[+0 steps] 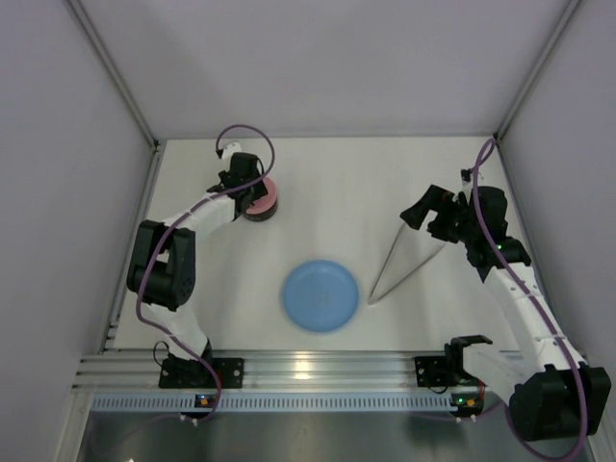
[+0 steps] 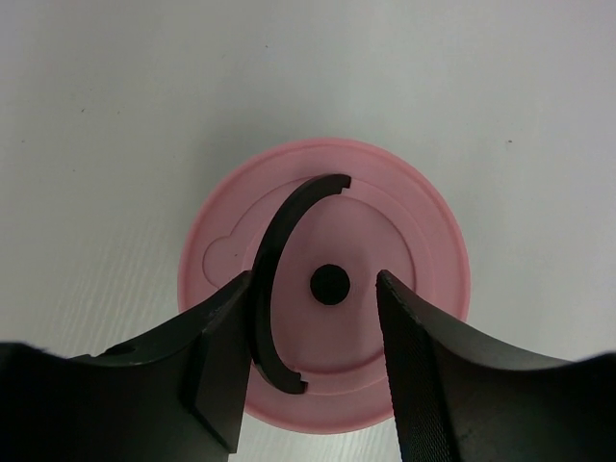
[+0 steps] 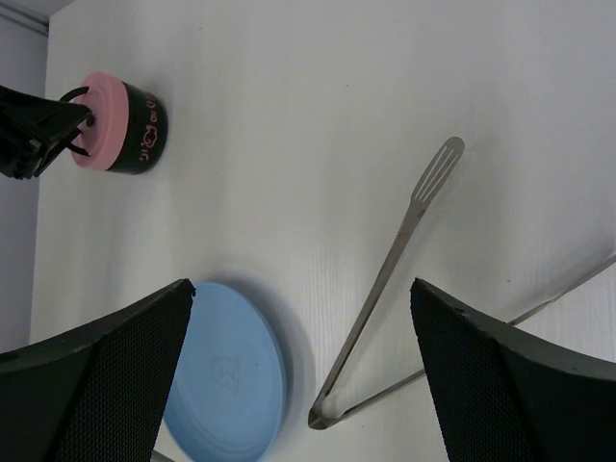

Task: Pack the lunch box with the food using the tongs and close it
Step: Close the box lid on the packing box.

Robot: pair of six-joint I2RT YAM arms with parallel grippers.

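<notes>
**Lid on the box, handle loose between the jaws**

The lunch box (image 3: 144, 130) stands upright on the table with its pink lid (image 2: 414, 221) on top. In the top view it sits at about ten o'clock from the blue plate (image 1: 320, 295). No food shows in any view, and I cannot tell whether it is inside.

The left gripper (image 2: 316, 279) hangs over the lid, roughly half open. The raised dark handle (image 2: 274, 241) stands between its fingers, one finger against the arc and the other apart from it. Nothing is clamped.

The tongs (image 3: 380, 287) lie flat on the table at about two o'clock from the plate. The right gripper (image 3: 300, 289) is above them, spread wide and empty.

The risk I see is the finger at the handle. If the left arm lifts or swings, that finger could snag the arc. That could pull the lid askew or tip the box, and the pictures do not show whether the lid is fully seated.
</notes>
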